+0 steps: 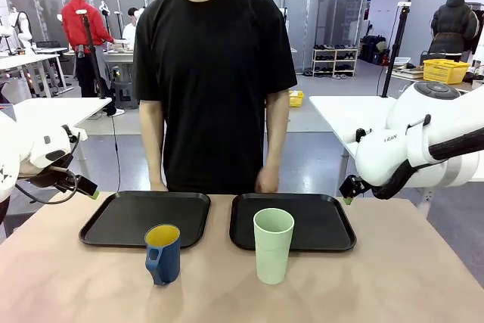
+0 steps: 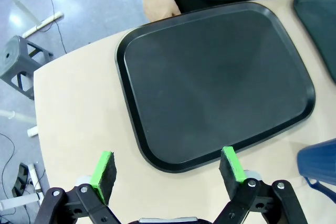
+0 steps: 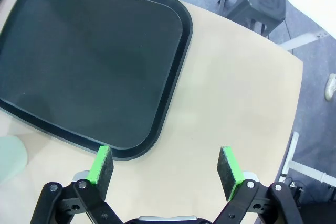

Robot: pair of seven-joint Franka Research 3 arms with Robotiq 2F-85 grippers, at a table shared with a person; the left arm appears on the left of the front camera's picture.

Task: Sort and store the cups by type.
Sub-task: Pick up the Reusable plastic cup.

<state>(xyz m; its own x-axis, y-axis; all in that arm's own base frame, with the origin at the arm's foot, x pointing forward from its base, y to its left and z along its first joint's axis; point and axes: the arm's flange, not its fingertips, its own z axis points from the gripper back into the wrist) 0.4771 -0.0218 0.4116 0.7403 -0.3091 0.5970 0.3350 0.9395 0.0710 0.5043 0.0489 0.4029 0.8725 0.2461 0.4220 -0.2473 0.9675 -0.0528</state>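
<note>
Left hand (image 2: 167,163), right hand (image 3: 164,161) both spread wide, empty, above the bench (image 1: 393,285); blue mug (image 1: 163,253) beside the left tray (image 1: 113,221), mint tumbler (image 1: 272,246) beside the right tray (image 1: 321,221), neither stored yet; next, probably lowering around one cup.

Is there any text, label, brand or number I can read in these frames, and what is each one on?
"FRAN", with the rest of the word cut off: dark lettering on the white right arm.
No print can be seen on the blue mug or the mint tumbler.
</note>
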